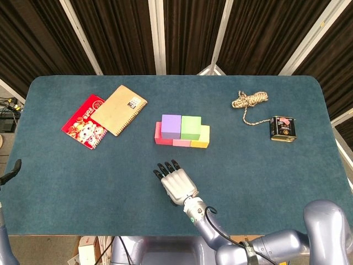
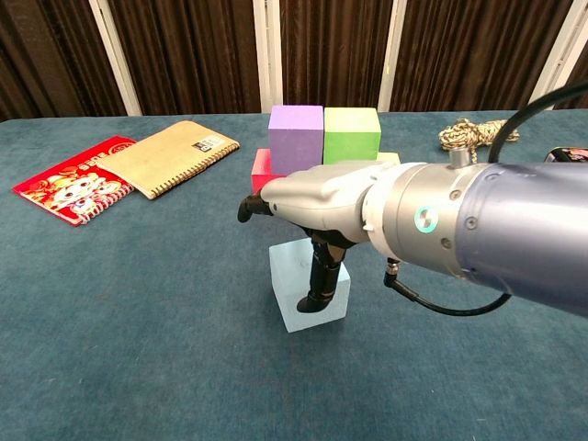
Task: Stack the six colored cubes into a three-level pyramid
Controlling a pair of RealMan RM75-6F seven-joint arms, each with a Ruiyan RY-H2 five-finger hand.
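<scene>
The right robot hand (image 2: 317, 197) is over the light blue cube (image 2: 299, 294), hiding it entirely in the head view; thumb down its front face, grip unclear. The left robot hand (image 1: 11, 170) is cut off at the surface (image 1: 287, 171) edge, state indeterminable. The cube sits upright, turned at an angle, near the five-cube stack (image 1: 182, 131).

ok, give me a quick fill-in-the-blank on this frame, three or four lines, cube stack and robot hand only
1. The purple cube and the ____ cube sit side by side on the second level.
2. The right robot hand is directly above the light ____ cube.
3. The bottom row holds the red cube, a pink one and a ____ one.
4. The stack so far has ____ levels.

Missing words: green; blue; yellow; two
</scene>
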